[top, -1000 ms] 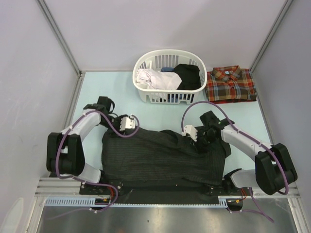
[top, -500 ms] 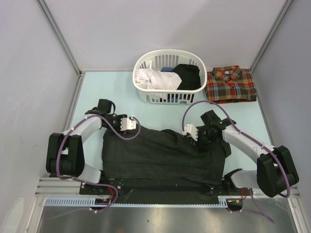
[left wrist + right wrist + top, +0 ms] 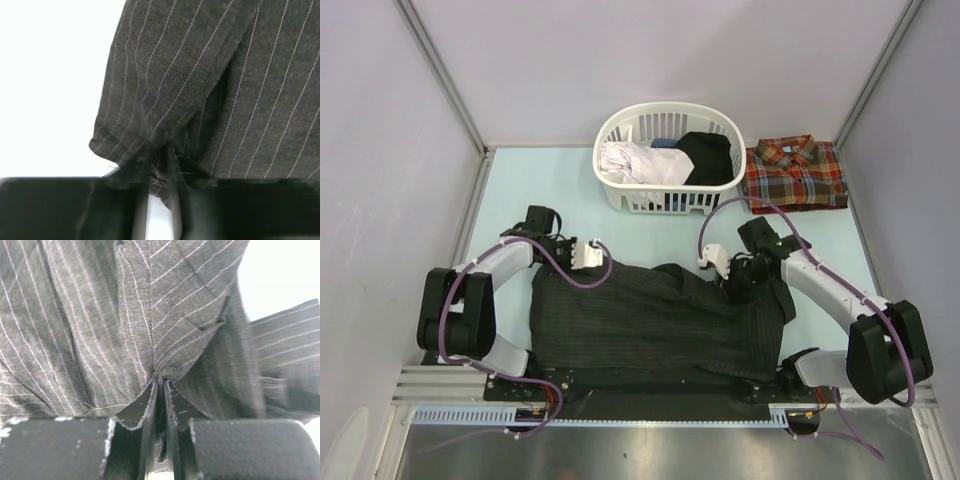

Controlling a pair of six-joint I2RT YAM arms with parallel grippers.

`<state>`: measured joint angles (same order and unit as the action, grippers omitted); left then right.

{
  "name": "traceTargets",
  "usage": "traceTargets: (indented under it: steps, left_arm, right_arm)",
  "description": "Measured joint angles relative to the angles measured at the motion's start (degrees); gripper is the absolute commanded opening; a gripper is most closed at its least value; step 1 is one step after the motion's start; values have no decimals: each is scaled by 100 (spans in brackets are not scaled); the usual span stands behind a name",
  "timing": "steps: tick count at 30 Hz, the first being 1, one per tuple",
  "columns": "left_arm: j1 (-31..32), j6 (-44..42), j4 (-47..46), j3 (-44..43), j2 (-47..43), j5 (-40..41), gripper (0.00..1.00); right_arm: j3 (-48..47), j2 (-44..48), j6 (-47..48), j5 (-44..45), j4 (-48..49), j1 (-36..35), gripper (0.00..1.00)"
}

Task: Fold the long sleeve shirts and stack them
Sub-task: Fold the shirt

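My left gripper [image 3: 589,254] is clamped tight on the far-left corner of the pinstripe shirt [image 3: 650,322], cloth bunched between the jaws; my right gripper [image 3: 728,270] is pinched the same way on a fold at the shirt's far-right edge. The shirt lies spread flat on the table [image 3: 520,190] between my 2 arms, near hem at the table's front edge. The plaid shirt [image 3: 795,176] sits folded in the far-right corner, just beside the basket [image 3: 660,201] of white and black clothes [image 3: 638,160]; both are well apart from my grippers.

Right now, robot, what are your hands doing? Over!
Both shut: left gripper and right gripper pinching the far edge of the pinstripe shirt. Shirt spread on the table. Folded plaid shirt beside the basket; nothing in the way.
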<state>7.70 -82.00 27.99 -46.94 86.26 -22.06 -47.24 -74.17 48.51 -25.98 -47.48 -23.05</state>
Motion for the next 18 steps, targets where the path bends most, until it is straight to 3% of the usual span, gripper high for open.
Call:
traceTargets:
  steps: [2,8,11,12,13,15,18]
  left_arm:
    - [11,81,68,-37,-7,-7,0]
    - [11,313,831,-533,-520,-256,0]
    - [11,214,1368,-662,-1228,-507,0]
    - [11,94,1606,-632,-1539,-575,0]
    - [11,-46,1878,-555,-1878,-645,0]
    - [13,-380,2264,-212,-2514,-704,0]
    - [22,-890,2997,529,-3265,-669,0]
  right_arm:
    - [-216,-61,-2,4,-55,42,11]
    - [-1130,-57,72,-109,-420,85,7]
    - [-1099,380,284,-175,-748,-192,15]
    - [-903,673,374,-173,-852,-424,41]
    - [-662,1014,444,-168,-1025,-710,59]
    - [-173,1705,647,-151,-1427,-1257,80]
    - [87,2253,752,35,-1790,-1558,80]
